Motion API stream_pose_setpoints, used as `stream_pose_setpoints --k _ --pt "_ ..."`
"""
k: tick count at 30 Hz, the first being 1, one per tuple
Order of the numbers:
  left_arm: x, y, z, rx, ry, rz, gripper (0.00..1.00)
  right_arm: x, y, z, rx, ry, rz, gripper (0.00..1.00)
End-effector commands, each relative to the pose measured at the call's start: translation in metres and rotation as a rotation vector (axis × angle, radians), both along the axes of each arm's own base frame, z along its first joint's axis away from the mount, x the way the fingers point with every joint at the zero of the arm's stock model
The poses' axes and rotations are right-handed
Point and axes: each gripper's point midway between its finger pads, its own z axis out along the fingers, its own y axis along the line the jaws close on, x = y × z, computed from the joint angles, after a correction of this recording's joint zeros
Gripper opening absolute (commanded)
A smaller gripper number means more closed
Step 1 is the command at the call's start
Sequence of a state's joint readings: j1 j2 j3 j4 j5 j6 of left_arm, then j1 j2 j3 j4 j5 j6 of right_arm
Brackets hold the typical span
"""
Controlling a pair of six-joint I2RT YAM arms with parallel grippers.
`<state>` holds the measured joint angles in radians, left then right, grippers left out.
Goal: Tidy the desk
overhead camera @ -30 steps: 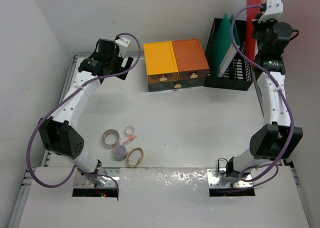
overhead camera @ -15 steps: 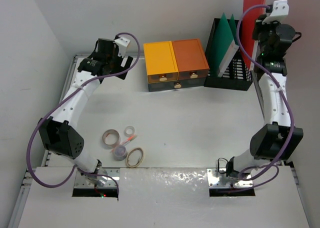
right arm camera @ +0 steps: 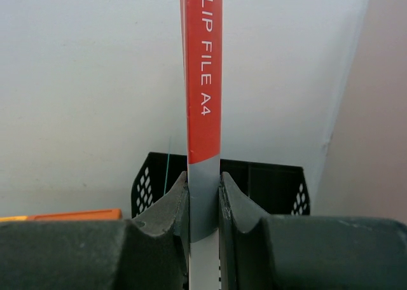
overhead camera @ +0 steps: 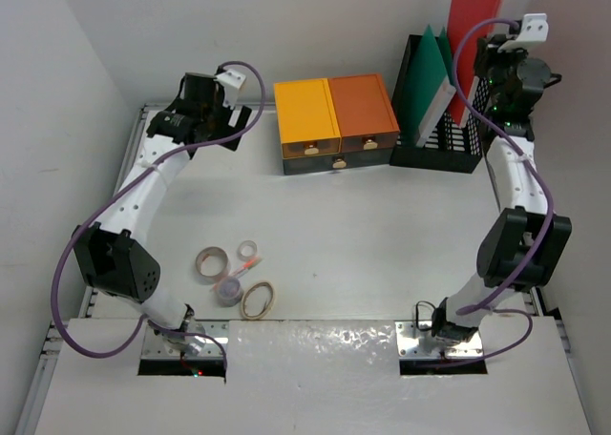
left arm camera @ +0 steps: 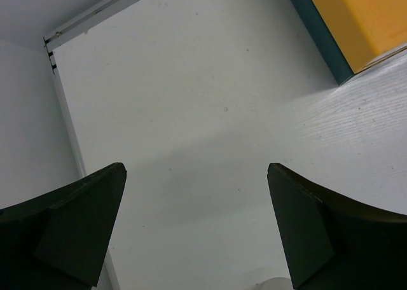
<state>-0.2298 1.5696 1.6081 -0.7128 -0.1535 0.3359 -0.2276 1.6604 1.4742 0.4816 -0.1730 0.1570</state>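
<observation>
The white desk [overhead camera: 382, 225] fills the top view. My right gripper [right arm camera: 204, 194] is shut on the spine of a red clip file [right arm camera: 201, 74], marked "CLIP FILE A4". It holds the file [overhead camera: 474, 25] upright above the black mesh file holder [overhead camera: 441, 154] at the back right, and the holder also shows behind the jaws in the right wrist view [right arm camera: 261, 182]. My left gripper [left arm camera: 197, 226] is open and empty, hovering over the bare desk [left arm camera: 191, 112] at the back left. Several tape rolls [overhead camera: 234, 278] lie at the front left.
A yellow and orange drawer box [overhead camera: 334, 120] stands at the back centre; its yellow corner shows in the left wrist view [left arm camera: 356, 23]. A green folder [overhead camera: 425, 82] leans in the file holder. White walls close the back and left sides.
My right arm has lowered the red file, so more of it shows against the back wall. The left arm has not moved.
</observation>
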Motion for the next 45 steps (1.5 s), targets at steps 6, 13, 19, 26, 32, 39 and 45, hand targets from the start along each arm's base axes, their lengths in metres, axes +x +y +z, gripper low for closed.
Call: stream_pose_setpoints --k 6,13,19,26,32,39,45 --pt "0.013 0.012 0.015 0.009 -0.069 0.037 0.93 -0.011 0.003 0.034 -0.048 -0.296 0.010 0.00" --pt "0.022 0.014 0.009 0.030 -0.053 0.045 0.93 -0.010 0.004 0.004 -0.053 -0.355 0.023 0.00" --pt "0.032 0.012 0.004 0.033 -0.042 0.043 0.93 -0.003 0.010 -0.036 -0.026 -0.370 0.074 0.00" --pt "0.034 0.012 -0.005 0.042 -0.020 0.041 0.93 0.001 0.011 -0.067 -0.020 -0.380 0.084 0.00" --pt "0.037 0.011 -0.010 0.043 -0.012 0.042 0.93 -0.008 0.015 -0.100 -0.031 -0.358 0.090 0.00" --pt "0.036 0.010 -0.013 0.040 -0.001 0.040 0.93 -0.007 0.011 -0.108 -0.016 -0.366 0.071 0.00" --pt "0.037 0.011 -0.013 0.046 -0.005 0.043 0.93 -0.026 0.014 -0.062 -0.064 -0.496 0.050 0.00"
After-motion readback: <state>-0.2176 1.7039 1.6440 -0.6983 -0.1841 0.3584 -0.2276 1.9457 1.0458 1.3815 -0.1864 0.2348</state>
